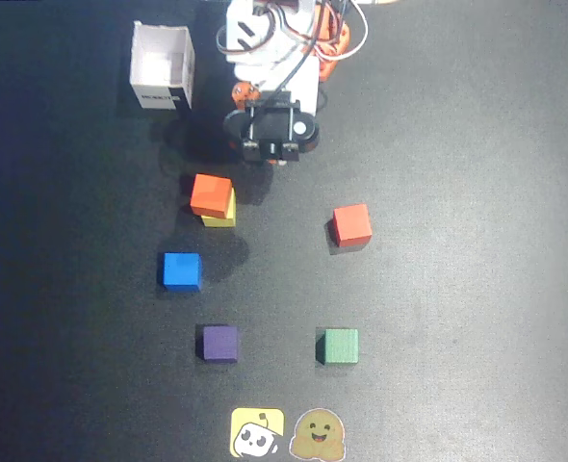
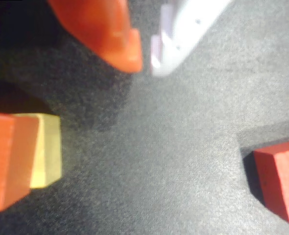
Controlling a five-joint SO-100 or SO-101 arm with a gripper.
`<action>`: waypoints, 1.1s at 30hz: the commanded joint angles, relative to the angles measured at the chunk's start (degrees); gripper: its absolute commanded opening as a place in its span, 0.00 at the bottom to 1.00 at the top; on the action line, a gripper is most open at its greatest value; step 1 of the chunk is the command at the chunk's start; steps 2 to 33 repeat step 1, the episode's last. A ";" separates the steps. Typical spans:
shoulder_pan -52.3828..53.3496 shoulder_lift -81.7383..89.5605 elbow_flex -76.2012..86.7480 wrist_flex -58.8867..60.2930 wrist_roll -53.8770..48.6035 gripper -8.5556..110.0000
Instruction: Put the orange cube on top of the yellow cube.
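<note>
Orange cube [image 1: 211, 194] sits on top of the yellow cube [image 1: 220, 216] in the overhead view, stack at about 10 o'clock from frame centre. The orange one is offset toward 11 o'clock, so only a thin yellow strip shows along the right and lower edges; most of the yellow cube is hidden. In the wrist view the orange cube [image 2: 7, 159] is cut off at the left edge, the yellow cube [image 2: 46, 149] peeking out beside it.

Gripper [image 1: 270, 159] hangs at 12 o'clock, just above the stack and apart from it. Overhead, its tips are mostly hidden under the black wrist housing. In the wrist view the gripper [image 2: 145, 62] enters from the top, one orange finger and one white finger nearly touching at the tips, nothing between them; both blurred and cropped.

Red cube [image 1: 351, 225] at 3 o'clock from centre, cut by the right edge in the wrist view [image 2: 281, 176]. Blue cube [image 1: 181, 270] at 8, purple cube [image 1: 219, 343] at 7, green cube [image 1: 341, 346] at 5. White open box [image 1: 162, 67] at 11, its label unreadable. Two stickers [image 1: 288, 435] at 6, partly clipped by the bottom edge. All on a black mat [image 1: 477, 289].
</note>
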 commanded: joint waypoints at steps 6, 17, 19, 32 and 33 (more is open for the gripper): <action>0.35 0.26 -0.26 0.18 0.44 0.07; 0.35 0.26 -0.26 0.18 0.44 0.07; 0.35 0.26 -0.26 0.18 0.44 0.07; 0.35 0.26 -0.26 0.18 0.44 0.07; 0.35 0.26 -0.26 0.18 0.44 0.07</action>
